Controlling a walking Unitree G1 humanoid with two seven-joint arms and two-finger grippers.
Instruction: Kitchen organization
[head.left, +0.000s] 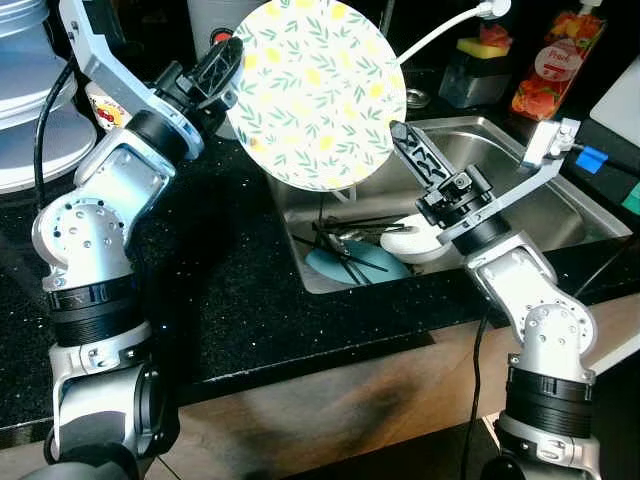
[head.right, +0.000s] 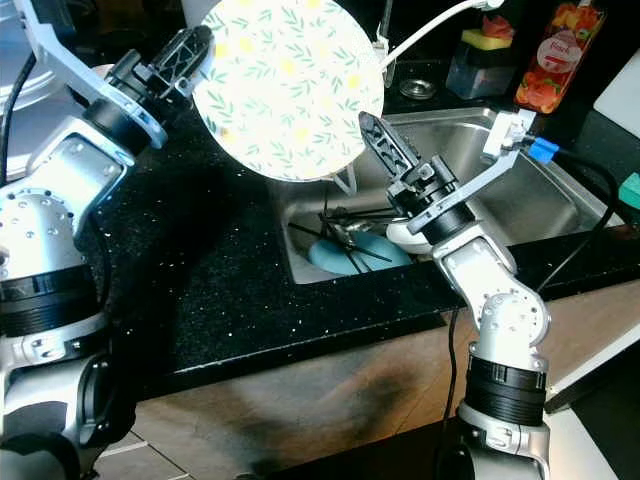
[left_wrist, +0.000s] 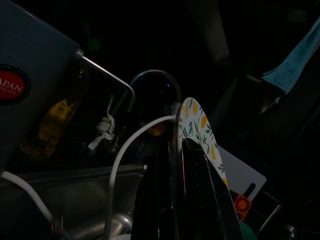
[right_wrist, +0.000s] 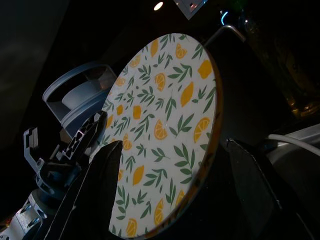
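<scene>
A round plate (head.left: 316, 92) with a lemon-and-green-leaf print on white is held up on edge above the sink's (head.left: 560, 205) ten o'clock corner, its patterned face tilted up. In the basin below lie a blue plate (head.left: 345, 266), dark utensils (head.left: 345, 240) across it, and a white bowl (head.left: 415, 243) at three o'clock.

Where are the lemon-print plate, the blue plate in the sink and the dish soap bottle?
lemon-print plate (head.left: 315, 90), left eye view, middle of its patterned face.
blue plate (head.left: 335, 268), left eye view, bare part of its surface.
dish soap bottle (head.left: 555, 65), left eye view, its label.
</scene>
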